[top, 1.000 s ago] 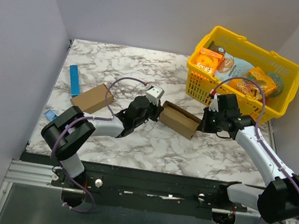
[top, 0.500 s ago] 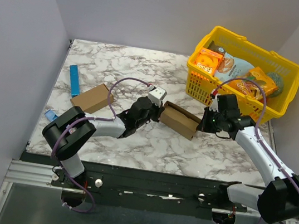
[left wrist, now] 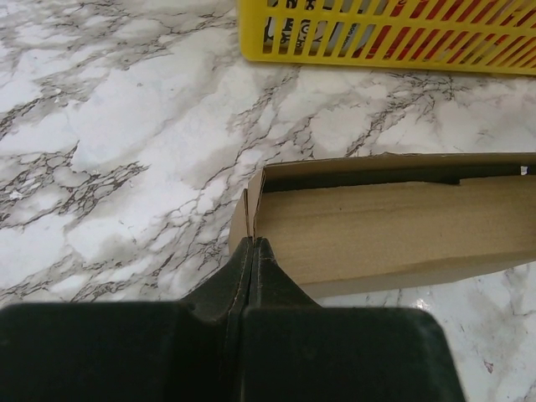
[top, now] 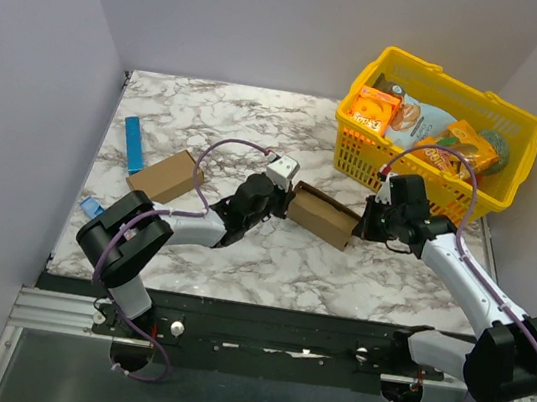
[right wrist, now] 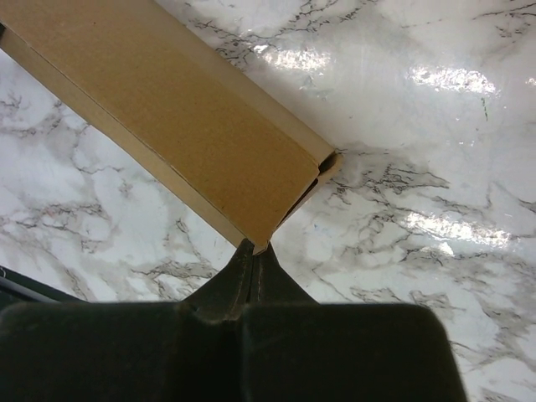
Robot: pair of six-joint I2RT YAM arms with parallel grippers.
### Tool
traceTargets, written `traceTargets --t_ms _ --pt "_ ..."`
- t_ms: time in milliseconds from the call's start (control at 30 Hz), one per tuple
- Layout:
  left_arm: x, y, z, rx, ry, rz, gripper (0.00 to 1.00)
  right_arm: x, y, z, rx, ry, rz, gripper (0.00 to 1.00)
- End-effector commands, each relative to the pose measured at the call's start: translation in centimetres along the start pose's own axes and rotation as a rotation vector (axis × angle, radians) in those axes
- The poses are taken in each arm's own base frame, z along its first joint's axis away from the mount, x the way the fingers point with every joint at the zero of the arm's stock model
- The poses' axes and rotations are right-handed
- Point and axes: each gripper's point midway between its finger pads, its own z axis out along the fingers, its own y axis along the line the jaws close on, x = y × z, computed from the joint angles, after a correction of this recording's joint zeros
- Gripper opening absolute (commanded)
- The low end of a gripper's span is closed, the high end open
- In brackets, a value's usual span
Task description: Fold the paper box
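The paper box (top: 322, 215) is a small plain brown oblong carton lying mid-table between my two arms. My left gripper (top: 282, 201) is at its left end, shut on the thin end flap; in the left wrist view the flap edge (left wrist: 248, 219) runs into the closed jaws (left wrist: 252, 244), with the box's long side (left wrist: 385, 226) stretching right. My right gripper (top: 362, 224) is at the box's right end, shut on its lower corner; the right wrist view shows the box (right wrist: 184, 126) with that corner pinched at the fingertips (right wrist: 256, 249). An end flap there stands slightly open.
A second brown carton (top: 165, 176) lies to the left. A blue strip (top: 134, 146) and a small blue piece (top: 92, 206) lie near the left edge. A yellow basket (top: 496, 200) with orange snack boxes stands back right, also in the left wrist view (left wrist: 385, 33).
My left gripper barely moved. My right arm and the box barely moved.
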Motion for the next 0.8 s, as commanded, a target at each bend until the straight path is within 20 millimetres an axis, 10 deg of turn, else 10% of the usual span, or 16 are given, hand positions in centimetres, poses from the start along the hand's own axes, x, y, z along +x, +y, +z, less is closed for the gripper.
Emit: traceTargets --t_ms 0,100,233,333,767 --pt "3.6 -1.5 -0.2 0.049 0.123 0.001 0.00 2.3 -1.5 1.5 0.056 0.067 -0.007 0.01" --pt "3.6 -1.6 -0.2 0.052 0.127 0.008 0.00 2.2 -1.2 0.8 0.045 0.062 -0.017 0.10" --pt "3.7 -1.5 -0.2 0.051 0.135 0.028 0.00 1.5 -0.3 -1.0 0.020 0.057 -0.028 0.63" --pt "3.5 -1.5 -0.2 0.055 0.134 0.040 0.00 0.7 0.5 -2.6 0.000 0.034 -0.045 0.76" --pt "3.8 -2.3 0.2 0.099 0.177 0.068 0.00 -4.3 2.5 -8.3 -0.005 -0.203 -0.296 0.90"
